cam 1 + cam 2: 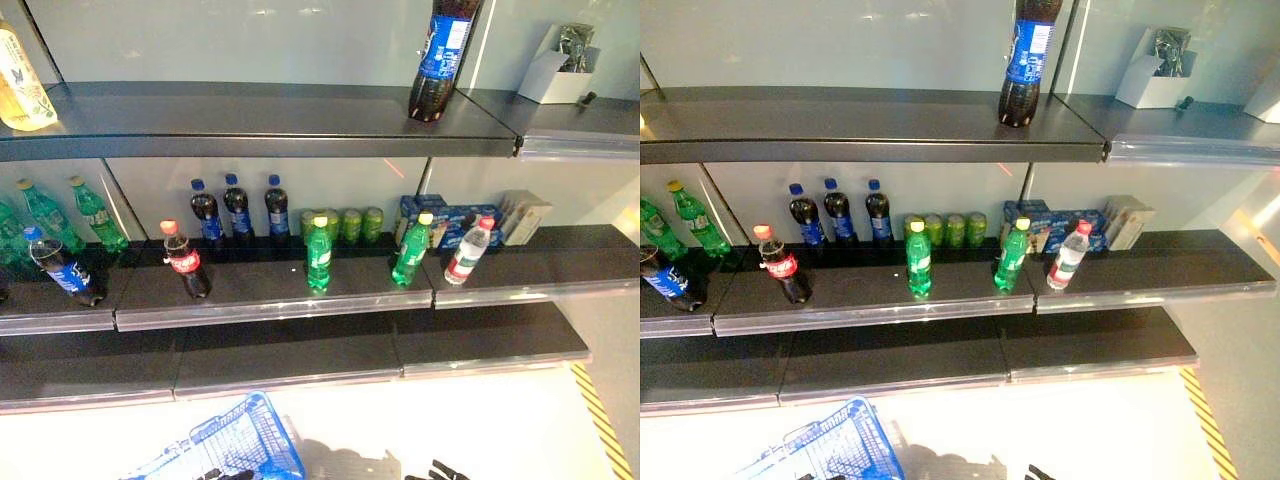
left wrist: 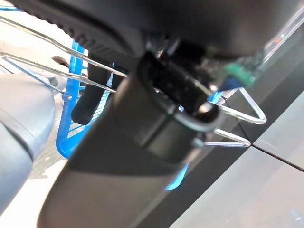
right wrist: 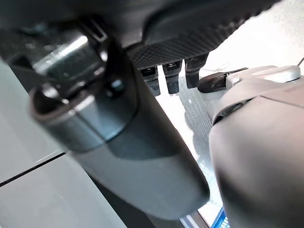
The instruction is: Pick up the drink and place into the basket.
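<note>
I stood before the dark grey three-tier store shelving [image 1: 300, 120], every drink still on its boards and none in hand. My landmark was the blue wire shopping basket [image 1: 250, 445], low in front of the shelves and held by its handle in my left hand [image 2: 90, 95], whose fingers were curled round the thin wire. My right hand [image 1: 437, 471] showed only as dark fingertips to the right of the basket; in its wrist view the fingers [image 3: 171, 76] hung fairly straight and held nothing.

Far above and to the right of the basket, a tall dark cola bottle with a blue label [image 1: 442, 60] stood alone on the top shelf. On the middle shelf, above and to the left of the basket, a small cola bottle with a red label and red cap [image 1: 186, 260] stood forward. A green plastic soda bottle with a yellow cap [image 1: 318, 254] stood above the basket and a little to its right, and a second green bottle [image 1: 411, 250] and a clear water bottle with a red cap [image 1: 468, 252] further right.

I judged the nearest green bottle the likeliest pick: full, moderately heavy, its smooth plastic slippery and slightly yielding, best taken round the mid-body label band, clear of the tapered neck.
</note>
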Robot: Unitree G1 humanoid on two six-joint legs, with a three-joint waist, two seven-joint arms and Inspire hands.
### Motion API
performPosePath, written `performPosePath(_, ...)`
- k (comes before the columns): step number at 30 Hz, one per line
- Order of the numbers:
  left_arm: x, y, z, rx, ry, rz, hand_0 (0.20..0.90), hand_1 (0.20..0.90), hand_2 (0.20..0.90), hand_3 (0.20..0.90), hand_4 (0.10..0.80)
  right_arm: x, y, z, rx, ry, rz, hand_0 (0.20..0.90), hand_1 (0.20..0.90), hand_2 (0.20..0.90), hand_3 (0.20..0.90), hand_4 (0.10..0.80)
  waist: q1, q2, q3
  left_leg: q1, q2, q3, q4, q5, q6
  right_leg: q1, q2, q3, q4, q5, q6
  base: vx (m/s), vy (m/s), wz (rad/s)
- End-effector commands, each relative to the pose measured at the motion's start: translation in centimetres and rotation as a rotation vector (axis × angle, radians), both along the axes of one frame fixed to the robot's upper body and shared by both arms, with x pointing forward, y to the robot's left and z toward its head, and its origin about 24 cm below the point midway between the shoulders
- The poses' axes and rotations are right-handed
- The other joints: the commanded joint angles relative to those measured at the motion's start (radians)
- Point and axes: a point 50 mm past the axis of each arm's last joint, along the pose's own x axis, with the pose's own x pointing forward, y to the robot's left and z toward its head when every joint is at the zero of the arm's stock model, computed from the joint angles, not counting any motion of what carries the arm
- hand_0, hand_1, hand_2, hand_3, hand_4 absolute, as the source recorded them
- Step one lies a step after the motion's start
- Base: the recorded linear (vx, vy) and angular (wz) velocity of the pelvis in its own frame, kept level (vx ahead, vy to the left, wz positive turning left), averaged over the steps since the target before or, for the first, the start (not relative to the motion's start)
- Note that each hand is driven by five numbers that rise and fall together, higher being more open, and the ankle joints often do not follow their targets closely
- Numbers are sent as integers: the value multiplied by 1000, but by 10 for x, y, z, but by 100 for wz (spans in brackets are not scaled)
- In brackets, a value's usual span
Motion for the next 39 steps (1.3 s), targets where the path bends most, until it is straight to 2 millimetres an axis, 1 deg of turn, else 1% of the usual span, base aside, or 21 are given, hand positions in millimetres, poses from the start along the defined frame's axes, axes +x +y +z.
performPosePath(1, 67, -20, 10, -99, -262, -64, 300, 300, 300, 200, 100, 37, -20, 12, -38, -117, -4, 900, 900, 900, 900, 800, 3, 34, 11, -5, -56, 2, 6, -54, -3, 24, 53, -3, 46, -65, 23, 0, 0, 0)
performPosePath(10, 65, -22, 9, -100, -252, -81, 300, 300, 300, 200, 100, 35, -20, 12, -38, -113, -9, 900, 900, 900, 900, 800, -3, 33, 15, -7, -56, 5, 6, -52, -4, 22, 58, 5, 40, -63, 21, 0, 0, 0)
performPosePath(14, 64, -22, 8, -99, -242, -109, 300, 300, 300, 200, 100, 37, -20, 12, -34, -121, -24, 900, 900, 900, 900, 800, -13, 32, 15, 0, -53, 19, 6, -52, -3, 17, 62, 20, 42, -63, 18, -5, 8, -1)
performPosePath(16, 64, -25, 8, -106, -249, -104, 300, 300, 300, 200, 100, 43, -23, 14, -47, -129, -14, 900, 900, 900, 900, 800, -9, 25, 27, -8, -57, -15, 59, -62, -5, 10, 58, 51, 50, -62, 8, -36, 87, -13)
performPosePath(17, 63, -26, 8, -118, -253, -102, 300, 300, 300, 200, 100, 49, -27, 17, -59, -136, -5, 900, 900, 900, 900, 800, 2, 16, 34, -36, -76, -80, 131, -87, -3, 5, 52, 81, 56, -58, 0, -50, 155, -36)
performPosePath(18, 62, -28, 7, -121, -256, -86, 300, 300, 300, 200, 100, 55, -31, 20, -73, -144, 1, 900, 900, 900, 900, 800, 12, 9, 40, -63, -103, -146, 183, -112, 7, -4, 48, 115, 65, -57, -4, -44, 167, -67)
performPosePath(19, 63, -29, 6, -124, -255, -90, 300, 300, 300, 200, 100, 57, -33, 21, -78, -146, -8, 900, 900, 900, 900, 800, 15, 8, 42, -71, -110, -158, 192, -117, 12, -7, 50, 130, 70, -58, -6, -39, 213, -103)
performPosePath(21, 69, -31, 7, -126, -253, -124, 300, 300, 300, 200, 100, 60, -38, 23, -86, -165, -66, 900, 900, 900, 900, 800, 5, 5, 47, -71, -120, -148, 181, -124, 30, -25, 49, 157, 82, -51, 2, -52, 233, -119)
performPosePath(22, 74, -31, 9, -127, -251, -153, 300, 300, 300, 200, 100, 60, -40, 24, -84, -177, -93, 900, 900, 900, 900, 800, -5, 1, 51, -62, -128, -142, 172, -133, 41, -50, 42, 178, 84, -32, 20, -65, 201, -101)
performPosePath(24, 81, -26, 12, -113, -256, -139, 300, 300, 300, 200, 100, 59, -43, 25, -83, -183, -96, 900, 900, 900, 900, 800, -30, 0, 61, -52, -134, -126, 160, -140, 51, -100, 33, 219, 87, 13, 50, -70, 145, -96)
performPosePath(25, 83, -21, 13, -102, -258, -119, 300, 300, 300, 200, 100, 56, -45, 25, -81, -181, -93, 900, 900, 900, 900, 800, -39, -4, 66, -44, -139, -119, 151, -145, 52, -127, 22, 232, 71, 60, 74, -93, 77, -126)
performPosePath(27, 78, -10, 15, -76, -263, -57, 300, 300, 300, 200, 100, 54, -42, 24, -73, -183, -51, 900, 900, 900, 900, 800, -36, -9, 77, -28, -129, -68, 133, -142, 27, -176, -7, 130, 75, 108, 109, -140, 47, -166)
performPosePath(28, 76, -7, 16, -71, -263, -63, 300, 300, 300, 200, 100, 53, -40, 23, -69, -186, -60, 900, 900, 900, 900, 800, -33, -9, 82, -21, -123, -47, 126, -140, 22, -190, -17, 104, 91, 119, 116, -146, 27, -144)
performPosePath(31, 66, 0, 15, -51, -248, -67, 300, 300, 300, 200, 100, 46, -39, 21, -67, -187, -81, 900, 900, 900, 900, 800, -36, -2, 81, -18, -95, 8, 95, -119, 23, -196, -31, 78, 160, 98, 109, -157, 25, -124)
performPosePath(33, 59, 3, 15, -45, -242, -57, 300, 300, 300, 200, 100, 42, -40, 21, -71, -185, -88, 900, 900, 900, 900, 800, -38, 5, 72, -8, -86, 62, 55, -101, 29, -192, -44, 44, 201, 89, 106, -163, 51, -104)
performPosePath(34, 58, 5, 15, -49, -247, -49, 300, 300, 300, 200, 100, 41, -40, 21, -68, -186, -77, 900, 900, 900, 900, 800, -36, 11, 65, 8, -83, 102, 22, -93, 31, -179, -52, 0, 217, 78, 107, -108, 20, -77)
performPosePath(35, 58, 5, 15, -49, -249, -47, 300, 300, 300, 200, 100, 42, -40, 21, -66, -186, -74, 900, 900, 900, 900, 800, -35, 10, 61, 6, -83, 110, 18, -91, 31, -179, -53, -6, 213, 79, 106, -99, -1, -82)
performPosePath(36, 59, 5, 16, -51, -252, -40, 300, 300, 300, 200, 100, 43, -39, 21, -61, -186, -63, 900, 900, 900, 900, 800, -30, 11, 53, 11, -81, 135, 7, -91, 30, -171, -56, -47, 206, 74, 105, -69, -56, -94)
performPosePath(37, 62, 4, 16, -56, -259, -38, 300, 300, 300, 200, 100, 48, -37, 21, -52, -187, -47, 900, 900, 900, 900, 800, -20, 12, 44, 16, -73, 177, 6, -100, 26, -152, -58, -121, 186, 57, 103, 8, -98, -119)
performPosePath(38, 64, 3, 16, -57, -261, -38, 300, 300, 300, 200, 100, 51, -35, 21, -45, -186, -41, 900, 900, 900, 900, 800, -13, 16, 38, 28, -66, 185, 6, -119, 21, -134, -50, -147, 174, 30, 110, 33, -147, -100)
performPosePath(39, 66, 2, 16, -59, -263, -40, 300, 300, 300, 200, 100, 54, -33, 21, -41, -186, -36, 900, 900, 900, 900, 800, -8, 14, 36, 32, -63, 200, 6, -119, 17, -123, -42, -168, 150, 21, 104, 68, -180, -62)
